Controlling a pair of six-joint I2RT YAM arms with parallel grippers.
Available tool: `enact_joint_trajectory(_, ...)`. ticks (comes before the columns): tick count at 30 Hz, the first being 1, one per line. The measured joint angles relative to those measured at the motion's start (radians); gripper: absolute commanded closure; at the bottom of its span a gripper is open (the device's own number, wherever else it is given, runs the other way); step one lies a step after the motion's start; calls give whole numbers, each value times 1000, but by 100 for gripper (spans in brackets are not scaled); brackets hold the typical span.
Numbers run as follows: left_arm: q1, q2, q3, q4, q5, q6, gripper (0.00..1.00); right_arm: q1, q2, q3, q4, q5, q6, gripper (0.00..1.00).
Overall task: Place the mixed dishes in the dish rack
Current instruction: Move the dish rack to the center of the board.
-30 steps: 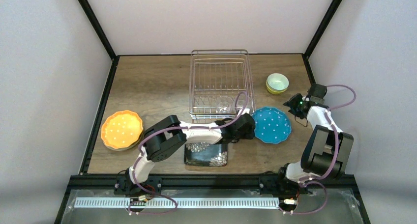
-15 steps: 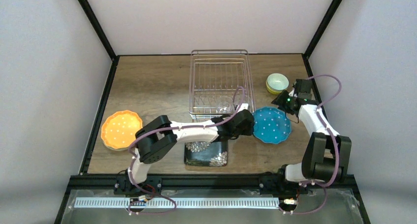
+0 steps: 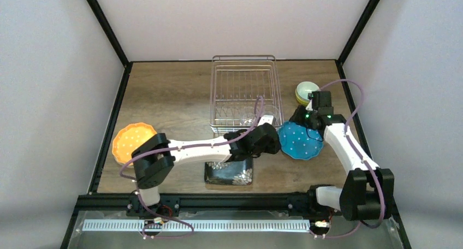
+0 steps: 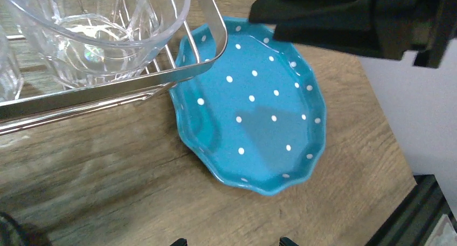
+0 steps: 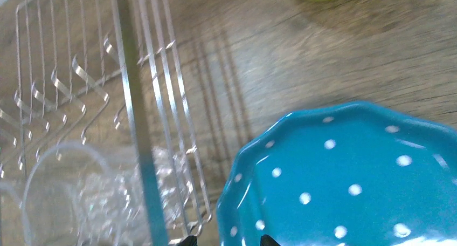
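while the wooden desk [image 3: 164, 90] is enclosed by pale walls [image 3: 54, 96], the blue dotted plate [image 4: 253, 111] is seen ahead of the open left end effector [image 4: 229, 241] and under the open right end effector [image 5: 226, 240], beside the dish rack [image 3: 244, 58].

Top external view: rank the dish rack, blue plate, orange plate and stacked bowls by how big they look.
1. dish rack
2. blue plate and orange plate: look alike, each partly hidden, so not ranked
3. stacked bowls

A lab test booth: plain white walls [image 3: 54, 96] and black frame struts [image 3: 105, 25] enclose a wood-grain table [image 3: 164, 90].
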Motion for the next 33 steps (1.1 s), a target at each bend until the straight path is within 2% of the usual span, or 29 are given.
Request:
enact_joint_trajectory(10, -16, -132, -30, -67, -14, 76, 0, 261, -17, -5, -97, 97, -21, 49)
enact_joint_trajectory(14, -19, -165, -43, -86, -22, 103, 0, 312, -17, -13, -103, 113, -13, 59)
enact_joint_trajectory(24, -23, -178, -63, -119, -31, 132, 0, 433, 98, -10, -103, 142, 8, 60)
enact_joint_trajectory(33, -23, -178, -69, -119, -34, 150, 0, 444, 212, 76, -98, 164, 8, 60)
